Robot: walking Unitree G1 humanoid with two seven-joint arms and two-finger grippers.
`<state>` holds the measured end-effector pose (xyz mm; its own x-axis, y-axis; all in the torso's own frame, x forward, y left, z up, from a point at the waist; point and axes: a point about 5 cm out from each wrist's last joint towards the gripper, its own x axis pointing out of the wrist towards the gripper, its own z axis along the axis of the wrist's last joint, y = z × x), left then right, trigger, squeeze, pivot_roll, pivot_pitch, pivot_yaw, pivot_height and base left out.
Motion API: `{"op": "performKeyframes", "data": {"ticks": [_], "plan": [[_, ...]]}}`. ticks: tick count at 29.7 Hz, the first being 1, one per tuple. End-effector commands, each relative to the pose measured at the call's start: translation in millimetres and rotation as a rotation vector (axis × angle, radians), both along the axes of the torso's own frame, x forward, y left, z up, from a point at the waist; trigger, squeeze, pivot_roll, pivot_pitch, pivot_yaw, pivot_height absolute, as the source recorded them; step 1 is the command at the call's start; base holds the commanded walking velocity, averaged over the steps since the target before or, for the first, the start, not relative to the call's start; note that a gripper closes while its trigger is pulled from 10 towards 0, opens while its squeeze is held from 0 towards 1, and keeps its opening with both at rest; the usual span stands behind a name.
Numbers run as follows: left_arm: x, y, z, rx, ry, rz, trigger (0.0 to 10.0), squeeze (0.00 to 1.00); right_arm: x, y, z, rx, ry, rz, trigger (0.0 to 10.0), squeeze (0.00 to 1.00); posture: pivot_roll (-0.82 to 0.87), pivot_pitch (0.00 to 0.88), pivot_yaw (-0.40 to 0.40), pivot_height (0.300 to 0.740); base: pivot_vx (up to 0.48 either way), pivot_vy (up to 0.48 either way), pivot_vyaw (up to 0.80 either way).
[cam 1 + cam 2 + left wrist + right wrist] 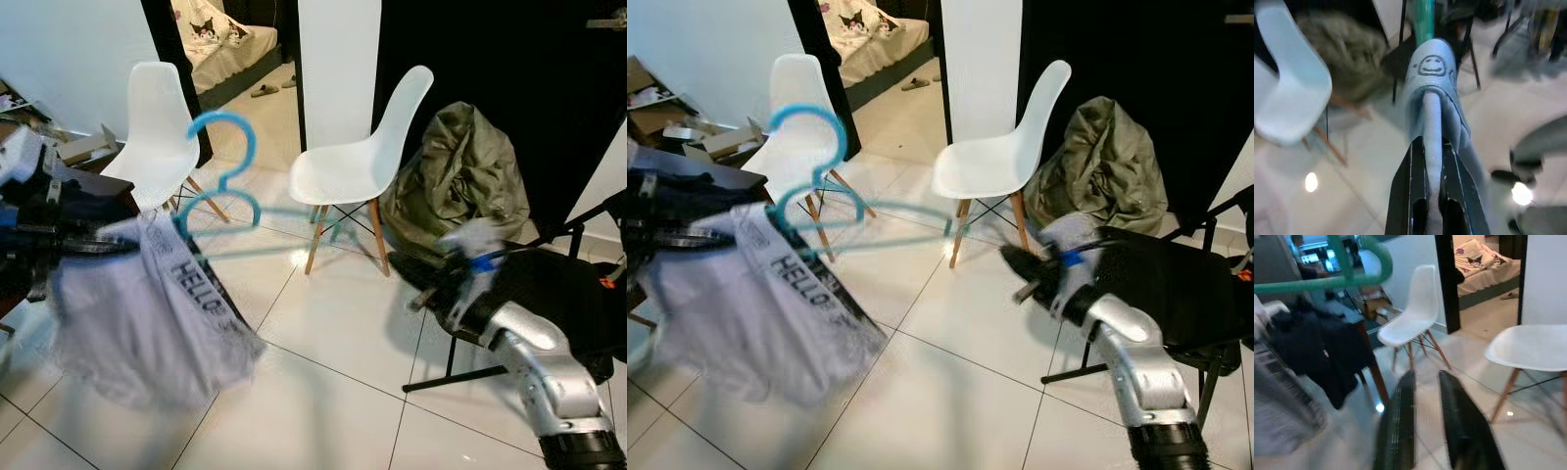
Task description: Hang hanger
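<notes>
A light blue hanger (223, 166) carries a pair of grey shorts (147, 323) printed "HELLO", held up at the left over the tiled floor. My left gripper (103, 245) reaches in from the left and is shut on the shorts' waistband. The left wrist view has the grey cloth (1432, 122) pinched between the black fingers (1406, 196), with the teal hanger (1424, 19) beyond. My right gripper (1021, 277) hangs blurred at the right, apart from the hanger's far end. Its fingers (1396, 431) stand open with nothing between them, and the hanger's hook (1352, 264) shows above.
Two white chairs (157, 127) (362, 157) stand ahead on the floor. An olive bag (460, 166) slumps against the dark wall at the right. A black folding chair (1176, 294) is beside my right arm. A dark table (1327, 342) and boxes (696, 137) lie left.
</notes>
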<state>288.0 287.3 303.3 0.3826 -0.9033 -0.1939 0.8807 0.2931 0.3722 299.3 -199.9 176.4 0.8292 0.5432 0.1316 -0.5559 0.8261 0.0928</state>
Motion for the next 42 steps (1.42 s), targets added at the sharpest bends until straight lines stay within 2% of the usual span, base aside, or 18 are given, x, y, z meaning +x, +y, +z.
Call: {"op": "performKeyframes", "data": {"ticks": [1, 5, 6, 9, 10, 11, 13, 15, 16, 17, 20, 21, 23, 25, 27, 29, 35, 42], "plan": [[0.4, -6.1, 8, -0.052, -0.043, -0.027, 0.0, 0.0, -4.7, -1.1, -13, 0.083, 0.057, 0.008, 10.0, 1.0, -0.03, 0.046, 0.061, 0.74, 0.0, 0.0, 0.0], [6.2, -10.1, 16, -0.097, -0.097, -0.033, 0.0, 0.0, -9.3, 1.5, -20, 0.141, 0.081, 0.014, 10.0, 1.0, -0.03, 0.046, 0.063, 0.74, 0.0, 0.0, 0.0], [12.9, -15.9, 30, -0.182, -0.163, -0.044, 0.0, 0.0, -11.0, 15.5, -34, 0.222, 0.138, 0.0, 10.0, 1.0, -0.04, 0.045, 0.066, 0.74, 0.0, 0.0, 0.0], [14.7, -18.5, 35, -0.215, -0.183, -0.052, 0.0, 0.0, -11.4, 23.4, -38, 0.252, 0.159, -0.002, 10.0, 1.0, -0.04, 0.045, 0.066, 0.74, 0.0, 0.0, 0.0], [16.2, -21.3, 40, -0.238, -0.198, -0.061, 0.0, 0.0, -12.3, 31.6, -41, 0.281, 0.177, 0.005, 10.0, 1.0, -0.03, 0.046, 0.068, 0.74, 0.0, 0.0, 0.0], [17.8, -26.8, 44, -0.248, -0.213, -0.082, 0.0, 0.0, -13.6, 45.6, -42, 0.331, 0.186, 0.028, 10.0, 1.0, -0.03, 0.044, 0.073, 0.74, 0.0, 0.0, 0.0], [17.8, -26.8, 44, -0.248, -0.213, -0.082, 0.0, 0.0, -13.6, 45.6, -42, 0.331, 0.186, 0.028, 10.0, 1.0, -0.03, 0.044, 0.073, 0.74, 0.0, 0.0, 0.0], [19.7, -34.4, 51, -0.253, -0.232, -0.112, 0.0, 0.0, -15.0, 65.4, -43, 0.395, 0.201, 0.058, 10.0, 1.0, -0.03, 0.042, 0.079, 0.74, 0.0, 0.0, 0.0], [19.7, -34.4, 51, -0.253, -0.232, -0.112, 0.0, 0.0, -15.0, 65.4, -43, 0.395, 0.201, 0.058, 10.0, 1.0, -0.03, 0.042, 0.079, 0.74, 0.0, 0.0, 0.0], [20.7, -37.8, 55, -0.259, -0.243, -0.127, 0.0, 0.0, -15.5, 75.2, -43, 0.434, 0.215, 0.069, 10.0, 1.0, -0.03, 0.042, 0.081, 0.74, 0.0, 0.0, 0.0], [21.4, -39.5, 58, -0.264, -0.249, -0.135, 0.0, 0.0, -15.8, 80.4, -44, 0.457, 0.225, 0.073, 10.0, 1.0, -0.03, 0.042, 0.081, 0.74, 0.0, 0.0, 0.0], [22.3, -45.5, 66, -0.28, -0.275, -0.168, 0.0, 0.0, -19.4, 96.7, -39, 0.554, 0.226, 0.126, 10.0, 0.0, -0.03, 0.041, 0.087, 0.74, 0.0, 0.0, 0.0], [22.2, -47.4, 69, -0.283, -0.284, -0.178, 0.0, 0.0, -20.5, 101.3, -37, 0.578, 0.223, 0.144, 10.0, 0.0, -0.03, 0.041, 0.087, 0.74, 0.0, 0.0, 0.0], [21.7, -50.0, 71, -0.287, -0.294, -0.19, 0.0, 0.0, -21.2, 106.7, -38, 0.543, 0.22, 0.156, 10.0, 0.0, -0.04, 0.04, 0.089, 0.74, 0.0, 0.0, 0.0], [20.8, -53.6, 73, -0.296, -0.306, -0.207, 0.0, 0.0, -21.7, 115.7, -43, 0.425, 0.219, 0.166, 10.0, 0.0, -0.04, 0.041, 0.093, 0.74, 0.0, 0.0, 0.0], [19.9, -56.5, 74, -0.301, -0.312, -0.221, 0.0, 0.0, -21.7, 122.3, -45, 0.391, 0.221, 0.175, 10.0, 0.0, -0.04, 0.041, 0.09, 0.74, 0.0, 0.0, 0.0], [17.9, -63.4, 78, -0.312, -0.327, -0.255, 0.0, 0.0, -13.7, 142.5, -46, 0.423, 0.274, 0.157, 10.0, 0.0, -0.03, 0.038, 0.086, 0.74, 0.0, 0.0, 0.0], [17.3, -64.8, 78, -0.317, -0.325, -0.266, 0.0, 0.0, -8.3, 141.0, -53, 0.417, 0.313, 0.102, 10.0, 0.0, -0.02, 0.041, 0.083, 0.74, 0.0, 0.0, 0.0]]}}
